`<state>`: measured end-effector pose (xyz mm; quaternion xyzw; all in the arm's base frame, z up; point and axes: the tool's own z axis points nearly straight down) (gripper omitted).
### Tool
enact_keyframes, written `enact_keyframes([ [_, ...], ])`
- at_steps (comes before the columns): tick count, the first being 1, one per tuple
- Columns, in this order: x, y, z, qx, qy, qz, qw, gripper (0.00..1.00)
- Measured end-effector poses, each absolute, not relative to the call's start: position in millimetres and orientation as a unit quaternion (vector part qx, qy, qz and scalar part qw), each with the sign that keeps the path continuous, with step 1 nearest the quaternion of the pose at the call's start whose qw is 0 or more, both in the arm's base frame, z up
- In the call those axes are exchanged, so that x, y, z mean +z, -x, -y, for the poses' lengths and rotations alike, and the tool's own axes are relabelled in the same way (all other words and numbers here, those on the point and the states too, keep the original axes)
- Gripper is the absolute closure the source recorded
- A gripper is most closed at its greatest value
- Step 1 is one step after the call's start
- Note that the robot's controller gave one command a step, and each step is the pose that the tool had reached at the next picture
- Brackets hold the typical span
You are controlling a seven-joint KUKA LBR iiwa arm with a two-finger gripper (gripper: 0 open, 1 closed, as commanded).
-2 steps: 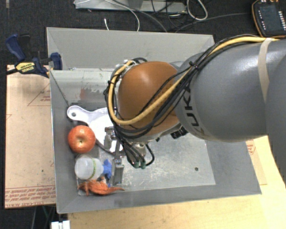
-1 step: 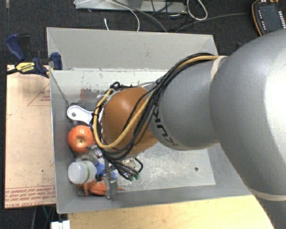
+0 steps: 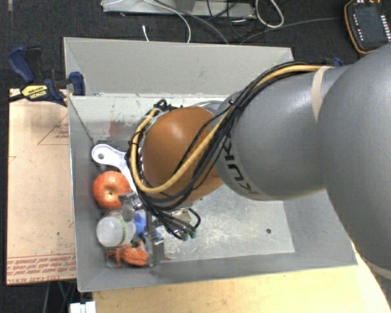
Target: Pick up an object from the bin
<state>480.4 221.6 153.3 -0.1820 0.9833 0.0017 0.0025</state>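
Grey bin's (image 3: 247, 233) left end has the gripper (image 3: 150, 240) down beside a white round object (image 3: 109, 231), openness untellable.

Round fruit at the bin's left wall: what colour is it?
The round apple is red-orange with yellowish patches, seen in the camera view.

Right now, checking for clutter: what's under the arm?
An apple, a white tub and an orange thing show beside it; whatever lies beneath the arm is covered.

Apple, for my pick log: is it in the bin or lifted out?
In the bin: the apple rests on the floor by the left wall, beside the tool.
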Motion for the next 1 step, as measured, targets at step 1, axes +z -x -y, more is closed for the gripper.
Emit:
enact_keyframes([
  [1,110.8,-492.0,-252.1,0.002,0.288,-0.957,0.013,0.00],
])
